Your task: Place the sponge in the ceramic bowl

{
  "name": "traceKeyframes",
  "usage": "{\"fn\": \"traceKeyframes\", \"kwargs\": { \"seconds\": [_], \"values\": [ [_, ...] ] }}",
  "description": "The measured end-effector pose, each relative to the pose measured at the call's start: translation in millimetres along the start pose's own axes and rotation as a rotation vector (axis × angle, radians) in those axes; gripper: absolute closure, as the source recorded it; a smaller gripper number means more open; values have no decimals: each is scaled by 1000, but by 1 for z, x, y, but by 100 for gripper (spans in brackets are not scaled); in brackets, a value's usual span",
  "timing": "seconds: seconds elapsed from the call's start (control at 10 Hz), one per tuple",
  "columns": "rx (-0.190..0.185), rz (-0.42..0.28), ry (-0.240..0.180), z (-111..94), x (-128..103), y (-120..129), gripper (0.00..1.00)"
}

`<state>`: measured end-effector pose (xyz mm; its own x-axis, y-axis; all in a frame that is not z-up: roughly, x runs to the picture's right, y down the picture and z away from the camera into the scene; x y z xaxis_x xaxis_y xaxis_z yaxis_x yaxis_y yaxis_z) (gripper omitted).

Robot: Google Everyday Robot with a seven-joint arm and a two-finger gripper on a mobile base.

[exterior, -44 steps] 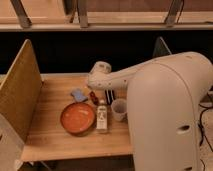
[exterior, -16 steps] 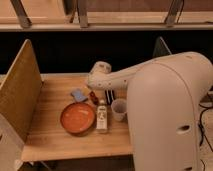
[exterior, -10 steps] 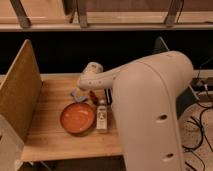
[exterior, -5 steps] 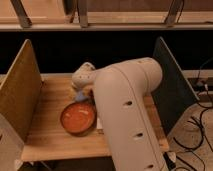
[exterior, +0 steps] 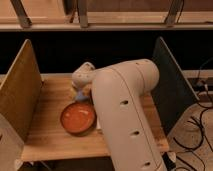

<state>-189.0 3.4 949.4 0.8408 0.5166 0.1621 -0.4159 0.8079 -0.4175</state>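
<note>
The ceramic bowl (exterior: 78,119) is a round, glossy orange-red dish on the wooden table, left of centre. Just behind its far rim lies the sponge (exterior: 79,95), a small light-blue block, partly covered. My gripper (exterior: 81,86) is at the end of the white arm, directly above the sponge and close to it. Whether it touches the sponge I cannot tell. The thick white arm (exterior: 125,115) crosses the middle of the view and hides the table to the right of the bowl.
The wooden table (exterior: 47,135) has a tan upright panel (exterior: 20,95) on its left side and a dark grey panel (exterior: 167,85) on its right. A railing runs along the back. Cables (exterior: 200,120) lie on the floor at the right.
The arm has swung left across the table and the gripper now sits over the sponge. The upright bottle and the small cup, visible before, are now hidden behind the arm.
</note>
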Motion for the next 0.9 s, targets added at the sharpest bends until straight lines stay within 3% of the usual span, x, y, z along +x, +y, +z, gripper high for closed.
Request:
{"fn": "traceKeyframes", "kwargs": {
  "seconds": [0.3, 0.9],
  "values": [
    [-57, 59, 30, 21, 16, 1, 20],
    [-131, 88, 33, 48, 17, 1, 23]
  ]
}}
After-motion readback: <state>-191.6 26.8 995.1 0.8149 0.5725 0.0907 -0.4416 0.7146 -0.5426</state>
